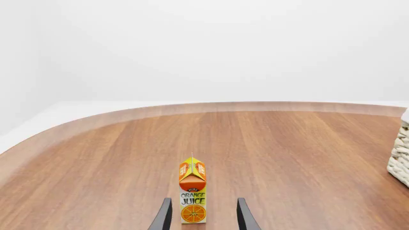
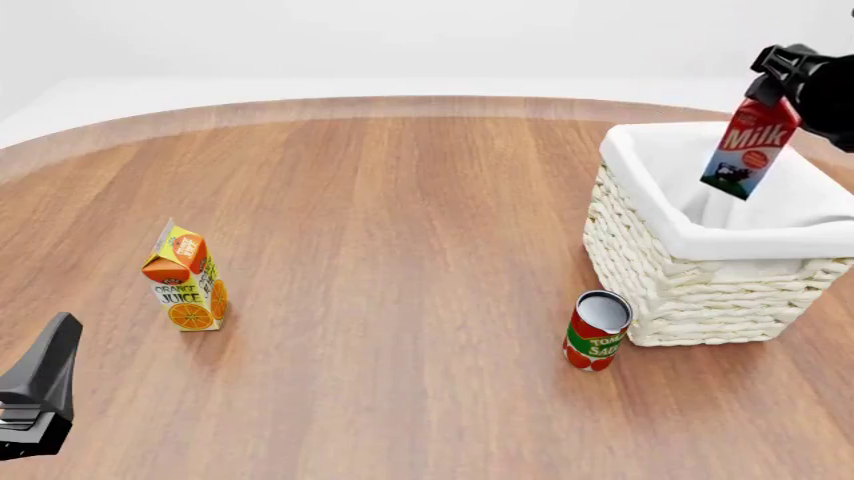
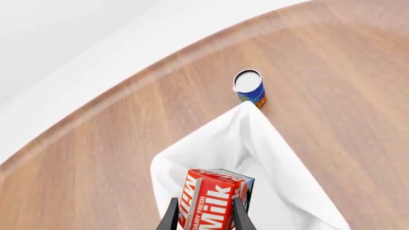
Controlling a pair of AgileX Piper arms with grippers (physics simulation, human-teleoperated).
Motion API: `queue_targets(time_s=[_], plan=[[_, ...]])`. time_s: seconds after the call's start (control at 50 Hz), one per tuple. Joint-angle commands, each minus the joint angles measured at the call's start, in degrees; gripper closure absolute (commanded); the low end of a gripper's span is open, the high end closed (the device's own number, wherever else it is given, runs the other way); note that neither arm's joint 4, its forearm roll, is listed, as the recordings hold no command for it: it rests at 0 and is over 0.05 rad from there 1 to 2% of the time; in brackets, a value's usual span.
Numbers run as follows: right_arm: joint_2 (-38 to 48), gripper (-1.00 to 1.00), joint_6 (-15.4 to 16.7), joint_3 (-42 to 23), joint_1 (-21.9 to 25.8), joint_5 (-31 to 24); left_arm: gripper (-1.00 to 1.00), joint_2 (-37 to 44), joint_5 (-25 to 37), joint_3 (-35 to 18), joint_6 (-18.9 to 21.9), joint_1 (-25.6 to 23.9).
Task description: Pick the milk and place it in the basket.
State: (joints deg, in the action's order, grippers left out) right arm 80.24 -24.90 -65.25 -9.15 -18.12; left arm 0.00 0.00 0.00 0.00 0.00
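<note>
The milk carton reads "Milk" in white on red in the front view, and the right wrist view shows more of its side, "DAIRY FRESH Milk". It hangs tilted at the upper right of the front frame, above the open mouth of the wicker basket, clear of the white cloth lining. The right gripper comes in from the right edge and holds the carton by its red top; in the right wrist view its jaws are closed against the carton's two sides. At centre left of the front frame an upright carton is lettered "ORANGE JUICE", with a sliced orange drawn below the words. A red and green can stands just beside the basket's near left corner, its label starting "TOMA" over "SAU", the rest turned away. The left gripper sits low at the lower left corner; in the left wrist view its jaws stand apart, empty, to either side of the juice carton beyond them. The desk is brown wood grain with a rounded far edge, against a plain white backdrop.
</note>
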Motion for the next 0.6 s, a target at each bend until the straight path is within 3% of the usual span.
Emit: queue_targets(time_s=[0.02,0.6], plan=[[0.03,1.0,-0.27,-0.64,0.07,1.08,-1.0,0.0,0.0,0.0,0.0,0.0],[2.78,1.0,0.13,0.6,0.6,3.81,-1.0,0.0,0.0,0.0,0.0,0.0]])
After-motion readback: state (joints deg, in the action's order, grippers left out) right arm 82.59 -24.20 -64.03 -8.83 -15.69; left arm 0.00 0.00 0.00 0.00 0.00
